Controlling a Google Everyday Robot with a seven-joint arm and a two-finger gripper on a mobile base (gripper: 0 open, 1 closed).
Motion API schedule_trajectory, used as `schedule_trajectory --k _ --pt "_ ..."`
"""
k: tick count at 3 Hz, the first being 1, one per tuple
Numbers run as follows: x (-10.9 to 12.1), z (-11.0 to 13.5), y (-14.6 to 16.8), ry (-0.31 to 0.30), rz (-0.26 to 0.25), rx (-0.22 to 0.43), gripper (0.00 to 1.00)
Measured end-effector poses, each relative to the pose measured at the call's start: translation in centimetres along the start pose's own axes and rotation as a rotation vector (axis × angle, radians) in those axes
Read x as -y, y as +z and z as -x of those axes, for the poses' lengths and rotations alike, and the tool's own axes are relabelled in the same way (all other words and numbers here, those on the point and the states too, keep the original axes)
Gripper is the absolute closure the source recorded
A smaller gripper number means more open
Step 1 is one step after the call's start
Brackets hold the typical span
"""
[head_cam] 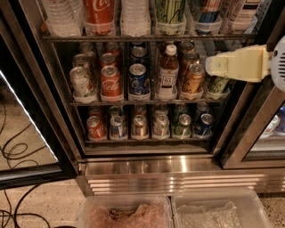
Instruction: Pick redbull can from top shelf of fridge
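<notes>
Two clear bins (127, 213) lie nearest, at the bottom edge, just in front of the fridge (178, 168) and its ribbed steel base. Beyond the base, the lower racks hold rows of mixed cans.

The gripper (213, 66) hangs at the right end of the middle rack, a cream block reaching in from the right. It is in front of the cans there and touches nothing that I can make out. Whether it is open or closed I cannot tell. It sits below the top shelf (147, 38), not yet level with the target.

Farthest up, the top shelf carries a row of drinks in clear cups. From the left these include water bottles, a Coke can (99, 11) and a green-striped can (170, 10), then the redbull can (208, 10). It stands almost straight above the gripper's tip. Only its lower part shows, the rest being cut off at the top. It is upright, just beside the green-striped can on its left, with a pale bottle (242, 11) near on its right.

A full slim can should be stiff and moderately light, but its painted wall is smooth and probably cold and damp, so likely slippery. It would also dent under a hard squeeze. The best hold looks to be on the mid-body, above the cup's rim, pinched from either side with moderate force. The gaps to the neighbours are narrow, so a straight frontal approach seems safest. The can would need lifting clear of its cup before it is drawn out.
</notes>
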State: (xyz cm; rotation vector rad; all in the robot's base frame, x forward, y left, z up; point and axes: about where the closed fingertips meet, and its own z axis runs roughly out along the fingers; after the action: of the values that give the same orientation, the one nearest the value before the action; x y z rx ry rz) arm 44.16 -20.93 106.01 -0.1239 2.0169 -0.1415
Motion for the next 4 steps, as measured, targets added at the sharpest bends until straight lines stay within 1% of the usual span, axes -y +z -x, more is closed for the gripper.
schedule_trajectory --k 1,2,4 --pt "1.3 0.8 1.2 0.020 -0.028 -0.022 0.00" --pt "2.3 2.2 0.4 0.002 -0.077 -0.004 0.00" --pt "2.3 2.2 0.4 0.002 -0.078 -0.004 0.00"
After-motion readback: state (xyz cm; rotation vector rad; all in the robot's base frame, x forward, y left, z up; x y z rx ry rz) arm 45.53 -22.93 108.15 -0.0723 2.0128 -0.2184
